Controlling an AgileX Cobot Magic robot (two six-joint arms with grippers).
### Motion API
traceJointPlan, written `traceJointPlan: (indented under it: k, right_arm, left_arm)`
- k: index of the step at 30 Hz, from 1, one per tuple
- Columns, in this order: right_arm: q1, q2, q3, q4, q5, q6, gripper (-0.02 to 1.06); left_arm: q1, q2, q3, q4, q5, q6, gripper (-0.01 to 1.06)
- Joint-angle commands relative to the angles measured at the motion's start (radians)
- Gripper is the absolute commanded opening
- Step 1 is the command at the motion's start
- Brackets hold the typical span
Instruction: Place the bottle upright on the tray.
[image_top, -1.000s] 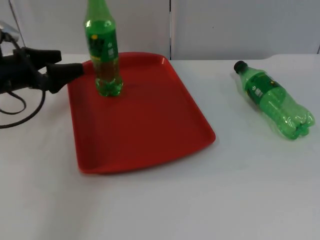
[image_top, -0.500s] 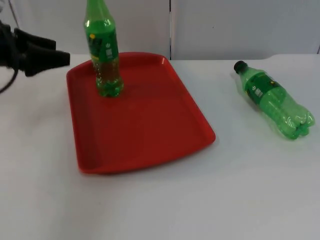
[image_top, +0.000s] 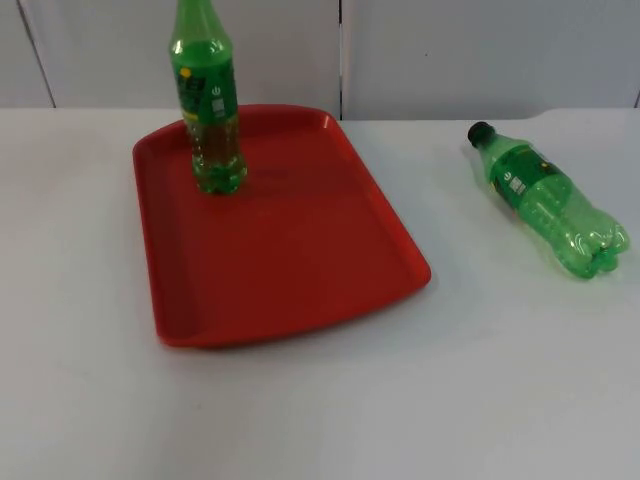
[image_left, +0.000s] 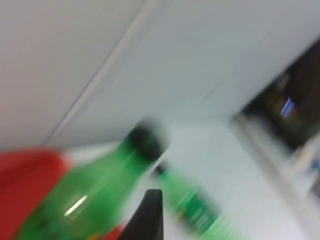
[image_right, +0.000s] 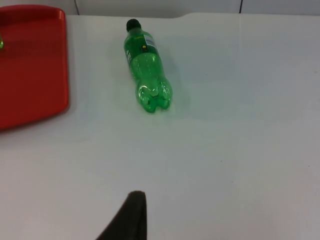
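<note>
on the tray (image_top: 290, 290) the bottle (image_top: 208, 100) stands upright — left gripper gone, grip unreadable.

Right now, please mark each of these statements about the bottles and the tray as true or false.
1. One green bottle stands upright on the red tray. True.
2. The second bottle lies on its side on the white table, apart from the tray. True.
3. The lying bottle has a red cap. False: its cap is black.
4. The upright bottle stands at the tray's near edge. False: it stands near the far corner, on the robot's left.
5. The tray carries two bottles. False: just one; the other is on the table.
</note>
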Motion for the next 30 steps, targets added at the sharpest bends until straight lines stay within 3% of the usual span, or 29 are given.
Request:
traceJointPlan:
  k: [1,4,9,12,13,15,18,26,30]
  right_arm:
    - [-0.007,-0.004,0.001,0.001,-0.004,0.002,1.05]
    - [-0.007,-0.004,0.001,0.001,-0.004,0.002,1.05]
    - [-0.007,-0.004,0.001,0.001,-0.004,0.002,1.05]
    - [-0.007,-0.004,0.001,0.001,-0.004,0.002,1.05]
    - [-0.007,-0.004,0.001,0.001,-0.004,0.002,1.05]
    - [-0.007,-0.004,0.001,0.001,-0.004,0.002,1.05]
    - [-0.007,-0.004,0.001,0.001,-0.004,0.002,1.05]
    - [-0.007,-0.004,0.001,0.001,-0.004,0.002,1.05]
    - [-0.007,-0.004,0.001,0.001,-0.004,0.002,1.05]
  left_arm:
    - [0.006,-0.031,0.004,-0.106,-0.005,-0.104,0.92]
    - [0.006,-0.071,0.002,-0.158,-0.005,-0.138,0.92]
    - [0.001,-0.156,0.002,-0.054,-0.005,-0.199,0.92]
    - [-0.016,-0.267,0.002,0.171,0.164,-0.349,0.92]
    - [-0.016,-0.267,0.002,0.171,0.164,-0.349,0.92]
    - [-0.026,-0.333,0.021,0.185,0.257,-0.401,0.92]
    - [-0.026,-0.415,0.043,0.185,0.296,-0.439,0.92]
    - [-0.026,-0.553,0.097,0.185,0.298,-0.400,0.92]
    - [-0.022,-0.604,0.129,0.185,0.361,-0.328,0.92]
